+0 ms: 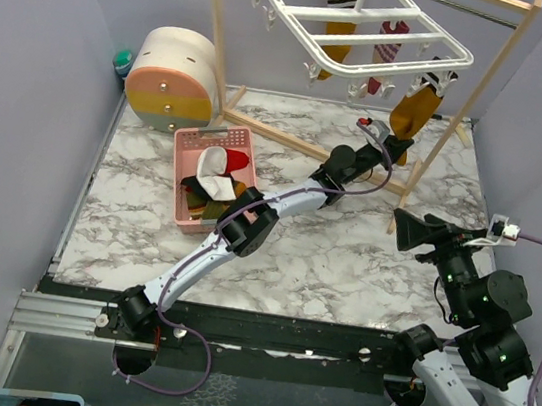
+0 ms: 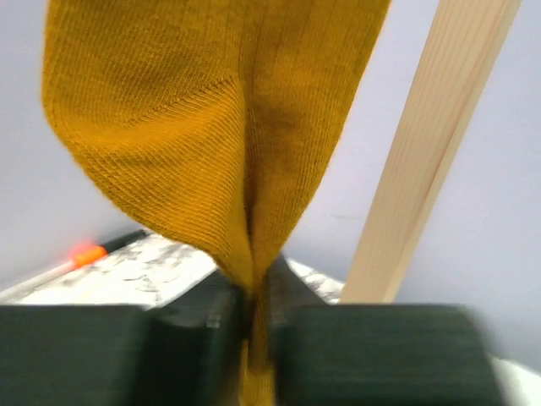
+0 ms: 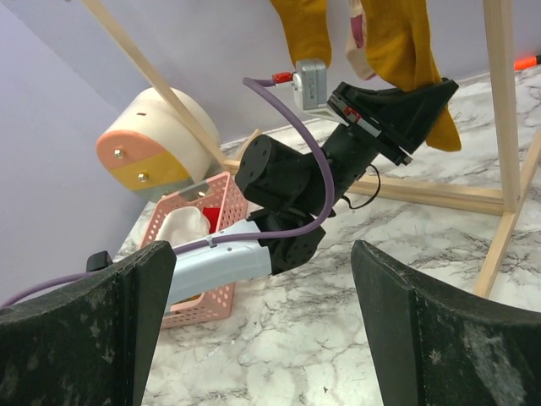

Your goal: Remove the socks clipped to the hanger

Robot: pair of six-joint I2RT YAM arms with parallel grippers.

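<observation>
While the left gripper (image 2: 254, 334) pinches the lower end of a mustard-yellow ribbed fabric sock (image 2: 211, 127), that sock hangs from the near right corner of the large white plastic rectangular drying hanger (image 1: 376, 28). The cloth is bunched into a fold between the dark fingers (image 2: 190, 338), and the jaws are almost together with only fabric between them. The left arm is stretched far out across the grey-veined white marble table (image 1: 342, 269), up toward the hanger.

A light wooden pole rack (image 1: 493, 78) carries the hanger, and one of its posts stands just beside the gripped sock on the right. Two more socks dangle from clips further back under the hanger: a second mustard-yellow sock (image 1: 335, 48) and a red striped sock (image 1: 386, 48).

The right gripper (image 3: 262, 262) has its jaws spread wide and holds nothing. It hovers high over the table at the right side, well apart from the hanger, and points toward the left arm.

A pink perforated plastic basket (image 1: 185, 151) sits on the table left of the left arm. It holds a loose pile of socks (image 1: 215, 183) in white, red and dark colours. A rounded cream box with pink and yellow bands (image 1: 172, 78) lies behind the basket, near the back left corner.
</observation>
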